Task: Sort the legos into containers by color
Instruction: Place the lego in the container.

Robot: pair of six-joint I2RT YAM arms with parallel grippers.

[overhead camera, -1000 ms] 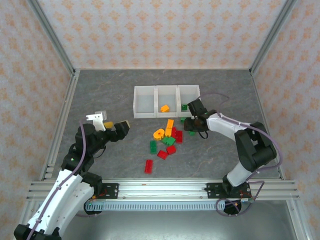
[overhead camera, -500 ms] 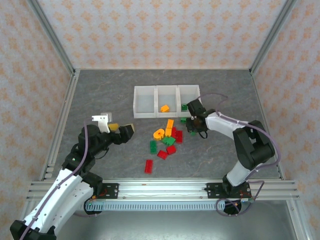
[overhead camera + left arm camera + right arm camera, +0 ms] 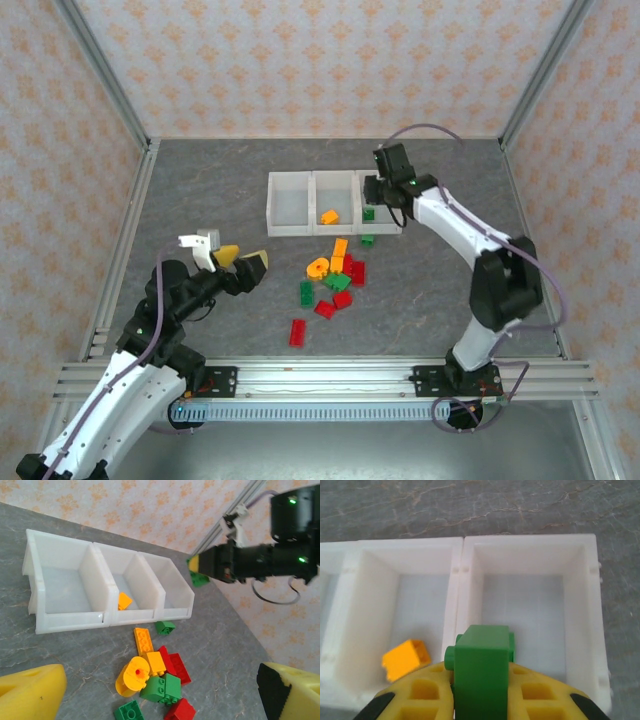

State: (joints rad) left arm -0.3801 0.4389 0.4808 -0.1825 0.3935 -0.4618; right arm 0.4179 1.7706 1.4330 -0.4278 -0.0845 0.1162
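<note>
— Legos (image 3: 335, 275), small plastic bricks in red, orange-yellow and green, lie in a loose heap on the grey stone-patterned table (image 3: 200, 190), just near of the containers (image 3: 290, 229), three white translucent square bins joined in one row!

— And the right gripper (image 3: 480, 682)?

— Up over the right-hand bin, jaws clamped on a green rectangular brick (image 3: 481, 660), with small studs showing at its sides. The left wrist camera catches it too, hanging under a yellow fingertip at the right-hand end of the row.

— Anything inside the bins?

— One orange-yellow brick (image 3: 328, 216) in the middle bin, toward its near side.

— What about the left gripper (image 3: 243, 260)?

— Out on the left of the table, well apart from the heap, jaws spread wide with nothing between them.

— Any strays?

— A second green brick (image 3: 367, 240) sits on the table just near of the right bin. An orange-yellow ring-shaped piece (image 3: 317, 267) marks the heap's left edge. A red brick (image 3: 297, 332) lies alone, nearer and to the left of the rest.
</note>
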